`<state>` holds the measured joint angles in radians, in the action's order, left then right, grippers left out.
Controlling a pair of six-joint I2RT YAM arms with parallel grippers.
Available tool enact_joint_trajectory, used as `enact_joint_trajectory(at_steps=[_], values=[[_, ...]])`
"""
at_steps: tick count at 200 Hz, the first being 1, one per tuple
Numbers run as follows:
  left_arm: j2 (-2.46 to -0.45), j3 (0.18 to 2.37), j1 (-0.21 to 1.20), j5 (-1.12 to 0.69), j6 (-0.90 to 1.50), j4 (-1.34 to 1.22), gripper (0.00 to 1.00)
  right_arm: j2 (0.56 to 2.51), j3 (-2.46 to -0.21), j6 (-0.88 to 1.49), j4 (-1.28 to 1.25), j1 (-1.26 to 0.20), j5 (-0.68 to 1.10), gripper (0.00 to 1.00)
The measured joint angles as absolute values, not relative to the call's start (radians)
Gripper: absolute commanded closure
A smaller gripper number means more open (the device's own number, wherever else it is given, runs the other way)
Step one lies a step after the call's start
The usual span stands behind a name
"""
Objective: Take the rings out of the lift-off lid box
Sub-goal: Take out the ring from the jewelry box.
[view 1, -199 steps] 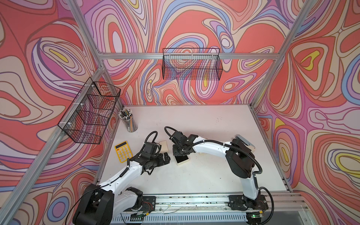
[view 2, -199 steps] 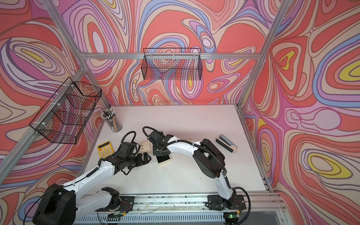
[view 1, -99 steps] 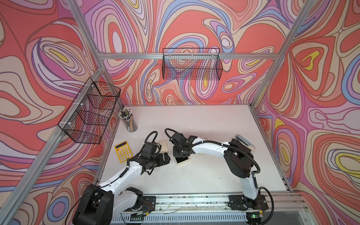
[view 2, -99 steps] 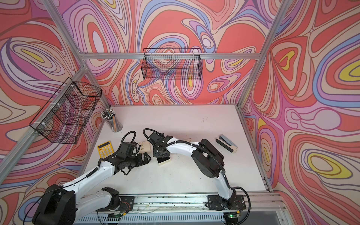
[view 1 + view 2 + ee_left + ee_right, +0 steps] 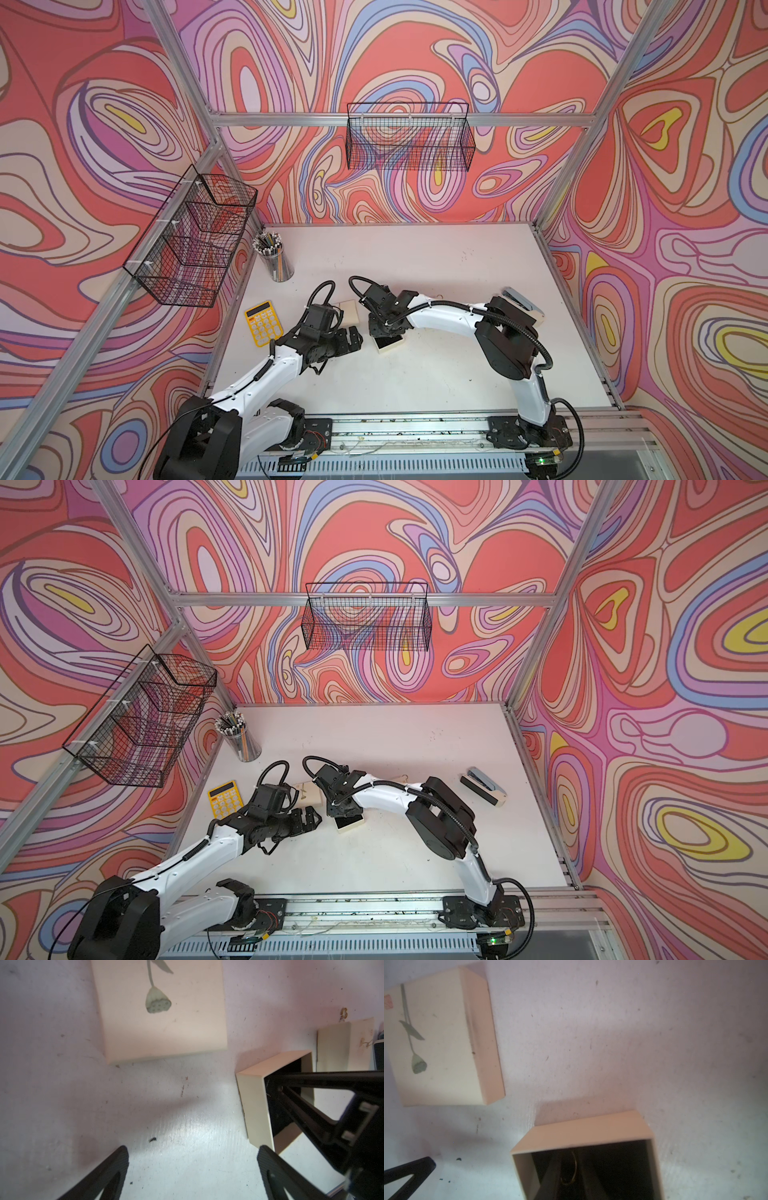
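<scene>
The open cream box (image 5: 394, 346) (image 5: 356, 825) (image 5: 583, 1132) stands on the white table, black inside. Its lid (image 5: 350, 312) (image 5: 438, 1036), printed with a lotus pod, lies flat beside it. My right gripper (image 5: 569, 1159) reaches down into the box, its jaws drawn in on a thin metal ring (image 5: 575, 1165) that stands on edge between them. In both top views the arm hides the ring. My left gripper (image 5: 357, 338) (image 5: 192, 1153) hovers low beside the box, open, with only bare table between its fingers.
A small golden loop (image 5: 344, 1013) lies on the table beyond the box, next to another cream box face (image 5: 332, 1047). A yellow calculator (image 5: 262, 323) and a pen cup (image 5: 274, 257) sit at the left, a stapler (image 5: 521, 305) at the right.
Both arms have stayed nearly where they were. The right gripper remains down in the box; any closing of its jaws is too small to see in the top views.
</scene>
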<state>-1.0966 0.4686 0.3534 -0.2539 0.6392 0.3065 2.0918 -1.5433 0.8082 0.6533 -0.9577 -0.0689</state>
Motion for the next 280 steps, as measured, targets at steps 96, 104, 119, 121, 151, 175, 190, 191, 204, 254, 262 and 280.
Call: enact_joint_trajectory(at_steps=[96,104,119,121,151,175,190,191,204,254,262,280], values=[[-1.097,0.468,0.353,-0.254,0.640,0.307,0.00,2.114,-1.625,0.748,0.726,-0.988,-0.113,0.86],[-1.097,0.468,0.353,-0.254,0.639,0.306,0.00,2.114,-1.625,0.748,0.728,-0.988,-0.113,0.86],[-1.097,0.463,0.353,-0.254,0.640,0.305,0.00,2.115,-1.625,0.749,0.729,-0.988,-0.111,0.86],[-1.097,0.462,0.353,-0.254,0.640,0.305,0.00,2.115,-1.625,0.749,0.729,-0.988,-0.111,0.87],[-1.097,0.442,0.353,-0.255,0.640,0.300,0.02,2.119,-1.624,0.760,0.726,-0.988,-0.099,0.86],[-1.095,0.436,0.353,-0.258,0.640,0.290,0.02,2.119,-1.624,0.773,0.720,-0.988,-0.088,0.82],[-1.094,0.435,0.353,-0.258,0.641,0.287,0.02,2.120,-1.624,0.780,0.712,-0.988,-0.078,0.81],[-1.094,0.435,0.353,-0.258,0.641,0.287,0.02,2.121,-1.624,0.780,0.711,-0.988,-0.077,0.81],[-1.094,0.433,0.353,-0.263,0.643,0.283,0.03,2.125,-1.624,0.786,0.704,-0.988,-0.068,0.82],[-1.093,0.425,0.353,-0.272,0.648,0.263,0.03,2.134,-1.623,0.802,0.700,-0.988,-0.062,0.92],[-1.093,0.425,0.353,-0.273,0.648,0.263,0.03,2.134,-1.623,0.802,0.701,-0.988,-0.064,0.92],[-1.094,0.424,0.353,-0.274,0.648,0.257,0.03,2.134,-1.623,0.802,0.704,-0.988,-0.070,0.93]])
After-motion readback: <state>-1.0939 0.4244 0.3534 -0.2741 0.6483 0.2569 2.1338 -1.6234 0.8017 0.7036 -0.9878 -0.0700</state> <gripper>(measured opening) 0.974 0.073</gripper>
